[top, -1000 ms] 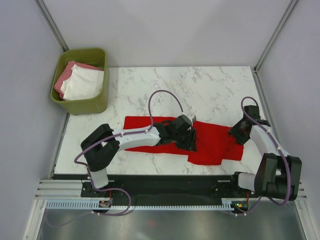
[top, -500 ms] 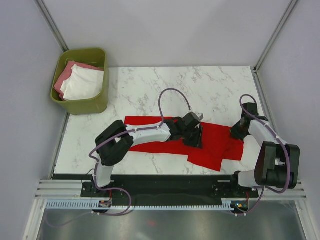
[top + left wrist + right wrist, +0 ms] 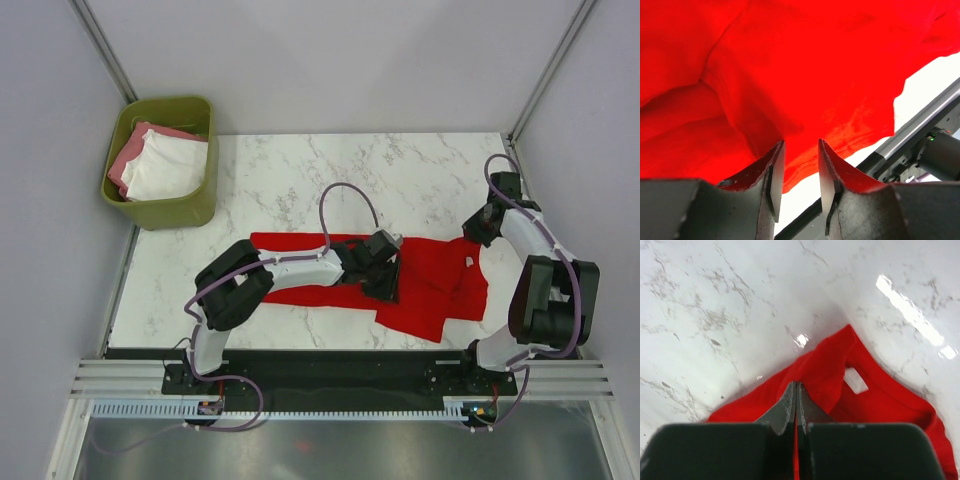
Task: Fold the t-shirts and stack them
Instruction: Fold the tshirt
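**Marble table (image 3: pixel 300 170), red t-shirt (image 3: pixel 440 290) pinned at one end effector and pinched at the other**

Veined white stone carries the whole job. The red t-shirt lies flat beneath the left end effector (image 3: pixel 800 150) and runs from there to the right end effector (image 3: pixel 795 390), where its edge rises in a small peak.

The right end effector is closed tight on that peak, with a sliver of red showing between the fingers. The white neck label (image 3: pixel 856 380) sits just beyond and to one side of the tips, so the pinch is at the collar end. That looks like the natural corner to carry over for a fold.

The left end effector stands with its jaws apart, tips down at the cloth near a crease and close to the hem. Probably it is there to hold the body of the shirt in place (whether any fabric sits between the pads I cannot tell).

The left arm stretches low and long from its base toward mid-table, wrist tipped downward. The right arm is folded upright at its base, its forearm reaching away along the table's edge and its wrist turned inward.

Well apart from both, beyond the left arm's side, the olive bin (image 3: pixel 190 212) holds a white t-shirt (image 3: pixel 165 170) over a pink t-shirt (image 3: pixel 128 155), neither yet folded.
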Controlling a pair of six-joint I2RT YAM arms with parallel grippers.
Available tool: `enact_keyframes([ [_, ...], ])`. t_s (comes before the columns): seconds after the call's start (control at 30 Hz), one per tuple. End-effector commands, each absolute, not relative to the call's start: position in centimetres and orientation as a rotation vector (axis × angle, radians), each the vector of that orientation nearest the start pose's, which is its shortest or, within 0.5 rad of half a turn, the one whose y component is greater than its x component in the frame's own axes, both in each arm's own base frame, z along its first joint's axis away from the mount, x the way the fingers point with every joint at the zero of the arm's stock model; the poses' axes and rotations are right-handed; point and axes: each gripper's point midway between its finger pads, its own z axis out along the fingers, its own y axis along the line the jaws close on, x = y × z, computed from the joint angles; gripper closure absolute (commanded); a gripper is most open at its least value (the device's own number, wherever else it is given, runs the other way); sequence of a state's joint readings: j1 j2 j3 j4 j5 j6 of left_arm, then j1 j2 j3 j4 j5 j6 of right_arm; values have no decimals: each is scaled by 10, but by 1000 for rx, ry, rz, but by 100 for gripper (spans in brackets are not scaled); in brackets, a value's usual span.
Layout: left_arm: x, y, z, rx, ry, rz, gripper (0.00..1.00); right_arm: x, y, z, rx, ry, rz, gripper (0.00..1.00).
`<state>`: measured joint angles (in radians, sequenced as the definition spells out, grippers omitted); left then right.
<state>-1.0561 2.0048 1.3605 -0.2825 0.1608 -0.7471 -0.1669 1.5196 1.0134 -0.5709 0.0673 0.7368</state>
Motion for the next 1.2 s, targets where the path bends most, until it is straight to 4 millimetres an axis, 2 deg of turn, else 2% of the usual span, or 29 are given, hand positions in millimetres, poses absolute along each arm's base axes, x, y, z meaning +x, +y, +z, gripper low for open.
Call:
enact_keyframes([
  [0.0, 187, -445, 31, 521, 2700, -824, 61, 370, -48, 79, 1159, 2344, 105, 100],
  [0.3, 184, -437, 17, 531, 2734, -785, 61, 409, -65, 67, 1160, 2340, 61, 100],
  [0.37, 183, -436, 15, 535, 2741, -781, 61, 414, -70, 64, 1173, 2335, 50, 97],
  [0.4, 182, -436, 15, 539, 2740, -781, 61, 418, -73, 64, 1180, 2330, 47, 94],
  [0.43, 182, -435, 15, 537, 2743, -777, 61, 421, -79, 64, 1192, 2320, 46, 85],
  [0.5, 182, -435, 15, 539, 2743, -774, 61, 429, -86, 66, 1191, 2308, 44, 74],
  [0.53, 183, -435, 16, 538, 2740, -776, 61, 432, -90, 68, 1192, 2301, 44, 65],
  [0.67, 185, -436, 27, 536, 2723, -776, 60, 444, -89, 81, 1130, 2301, 91, 54],
  [0.73, 191, -439, 42, 526, 2694, -787, 57, 442, -85, 90, 1097, 2302, 118, 47],
  [0.9, 208, -440, 74, 472, 2665, -846, 52, 414, -74, 103, 1049, 2329, 143, 44],
  [0.97, 216, -438, 84, 427, 2657, -877, 51, 399, -71, 100, 1042, 2350, 138, 45],
  [1.0, 226, -432, 87, 390, 2658, -886, 50, 394, -70, 98, 1043, 2356, 134, 45],
  [1.17, 265, -413, 97, 280, 2649, -907, 47, 382, -58, 80, 1060, 2406, 191, 46],
])
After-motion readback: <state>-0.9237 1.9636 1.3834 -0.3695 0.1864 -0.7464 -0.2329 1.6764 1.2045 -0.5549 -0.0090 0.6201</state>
